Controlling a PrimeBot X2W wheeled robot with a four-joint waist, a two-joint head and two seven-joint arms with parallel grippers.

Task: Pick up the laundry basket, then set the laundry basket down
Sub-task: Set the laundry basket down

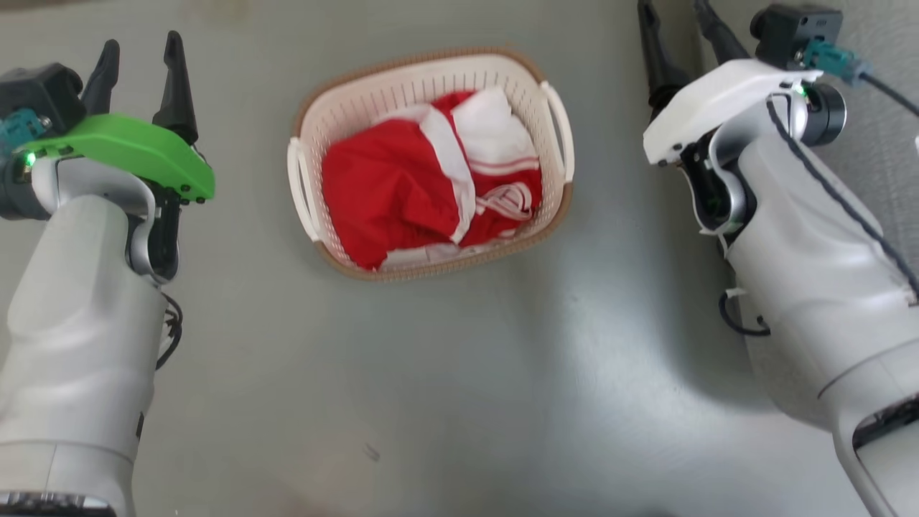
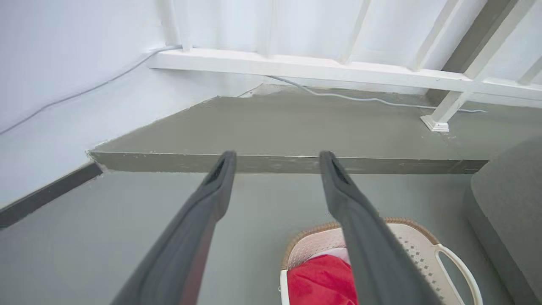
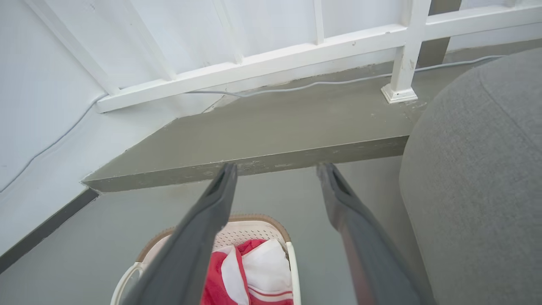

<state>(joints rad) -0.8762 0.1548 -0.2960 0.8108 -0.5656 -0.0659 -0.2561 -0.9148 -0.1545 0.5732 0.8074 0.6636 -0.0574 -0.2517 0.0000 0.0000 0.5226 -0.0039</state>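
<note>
You have not begun the lift: the laundry basket (image 1: 373,93) stands on the floor (image 1: 431,373), so both the picking up and the setting down are left to do. Your left gripper (image 1: 141,54) and right gripper (image 1: 671,11) have their fingers spread, with nothing between. The basket lies between the two grippers, well apart from each.

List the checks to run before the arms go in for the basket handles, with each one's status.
1. Left gripper open, holding nothing: ok.
2. Right gripper open, holding nothing: ok.
3. Laundry basket upright on the floor between the arms: ok.
4. Left handle and right handle free of the clothes: ok.
5. Fingers at the handles: not ok, both grippers stand apart from the basket.
6. Right arm's clearance from the grey cushion: cannot tell.
</note>
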